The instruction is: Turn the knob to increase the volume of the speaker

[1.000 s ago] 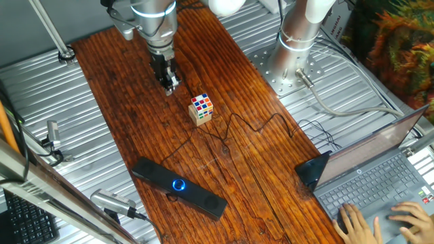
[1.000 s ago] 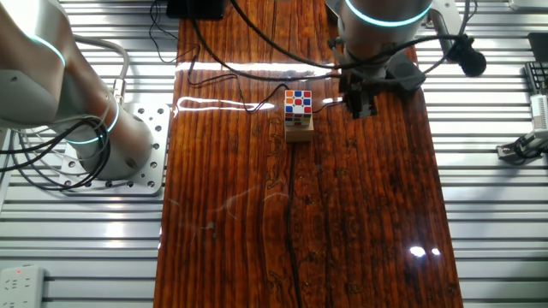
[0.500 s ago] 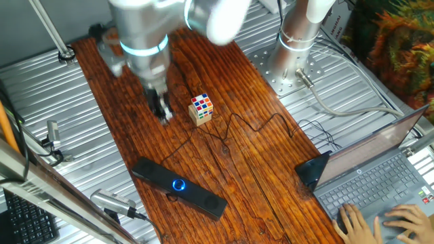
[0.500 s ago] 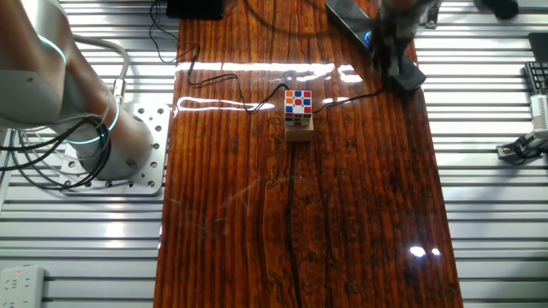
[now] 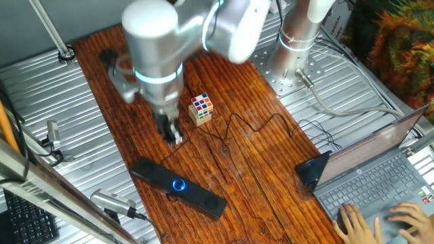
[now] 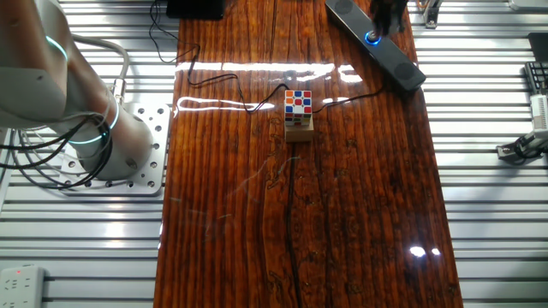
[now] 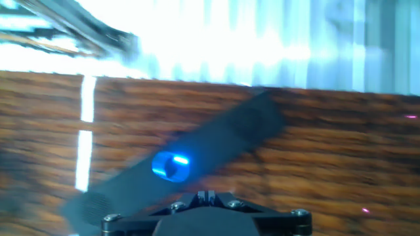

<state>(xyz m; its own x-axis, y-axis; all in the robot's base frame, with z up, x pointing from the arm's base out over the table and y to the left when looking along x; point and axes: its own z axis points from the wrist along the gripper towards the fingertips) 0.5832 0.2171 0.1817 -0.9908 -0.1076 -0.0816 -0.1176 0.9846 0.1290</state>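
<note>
Bare wood lies between the gripper (image 5: 170, 134) and the knob (image 5: 179, 184) on the speaker (image 5: 178, 186), with only a thin black cable (image 5: 224, 135) trailing across the table (image 5: 271, 176) and a colour cube (image 5: 201, 110) on its block just beside the arm.

One fixed view: high, oblique, over long dark-red wooden tabletop (image 5: 251, 169). Other fixed view: overhead, opposite end. Hand view: close, blurred. All share slim black soundbar (image 5: 178, 187) (image 6: 377, 41) (image 7: 190, 154).
</note>
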